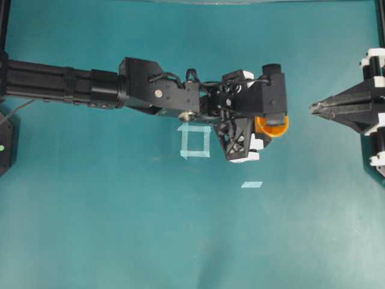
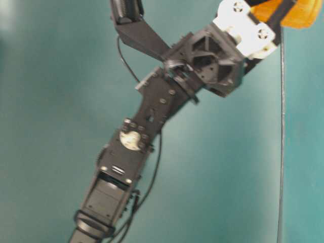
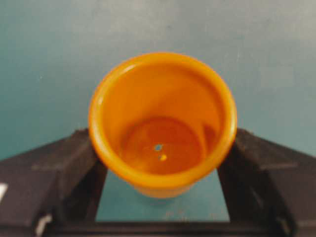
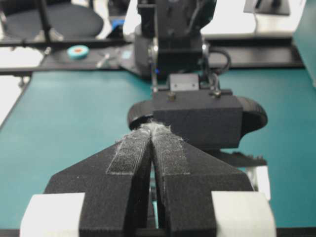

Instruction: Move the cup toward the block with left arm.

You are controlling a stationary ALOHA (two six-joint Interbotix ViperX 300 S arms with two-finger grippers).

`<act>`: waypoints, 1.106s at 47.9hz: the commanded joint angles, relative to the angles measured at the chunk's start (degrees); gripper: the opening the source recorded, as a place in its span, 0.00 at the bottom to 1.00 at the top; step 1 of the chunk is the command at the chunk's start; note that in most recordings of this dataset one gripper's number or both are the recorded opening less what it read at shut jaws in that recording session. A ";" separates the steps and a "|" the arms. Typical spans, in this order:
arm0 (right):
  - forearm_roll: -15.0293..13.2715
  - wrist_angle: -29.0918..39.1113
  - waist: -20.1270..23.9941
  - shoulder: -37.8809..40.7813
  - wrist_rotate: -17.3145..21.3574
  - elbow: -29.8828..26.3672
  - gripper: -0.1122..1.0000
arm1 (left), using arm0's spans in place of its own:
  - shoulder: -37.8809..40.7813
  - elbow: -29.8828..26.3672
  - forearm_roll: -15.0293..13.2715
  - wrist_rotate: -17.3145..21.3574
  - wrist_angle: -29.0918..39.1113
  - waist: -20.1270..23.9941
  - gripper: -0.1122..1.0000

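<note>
The yellow-orange cup (image 3: 163, 123) sits between the black fingers (image 3: 64, 168) of my left gripper (image 3: 160, 150), which press on both of its sides. The wrist view looks into its darker orange inside. From overhead, only an orange crescent of the cup (image 1: 272, 126) shows right of centre, below the wrist camera of the left gripper (image 1: 264, 123). At table level the cup (image 2: 299, 12) is at the top right corner, at the end of the left arm (image 2: 152, 116). The block is hidden or out of view. My right gripper (image 1: 313, 108) rests shut at the right edge, apart from the cup.
A pale blue tape square (image 1: 195, 141) lies under the left wrist, and a short tape strip (image 1: 251, 185) lies below the cup. The right gripper's pads (image 4: 133, 153) point at the left arm's camera housing (image 4: 200, 121). The teal table (image 1: 120, 229) spreads all round.
</note>
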 commanded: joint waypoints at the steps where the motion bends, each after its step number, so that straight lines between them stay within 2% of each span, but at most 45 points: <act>1: -0.09 -0.26 -0.09 0.18 -0.09 -1.76 0.10 | -3.43 0.97 -0.09 -0.26 -3.25 0.00 0.68; 13: -0.09 0.00 -0.18 0.18 -0.18 -1.67 0.10 | -5.89 7.21 -0.09 -4.22 -11.78 0.53 0.68; 21: -0.09 0.09 -0.26 0.18 -0.18 -1.76 0.10 | -6.50 8.53 -0.09 -6.59 -15.56 0.97 0.68; 53: -0.09 0.00 -0.26 0.18 -0.18 -1.67 0.10 | -6.42 8.26 -0.09 -6.59 -15.82 0.97 0.68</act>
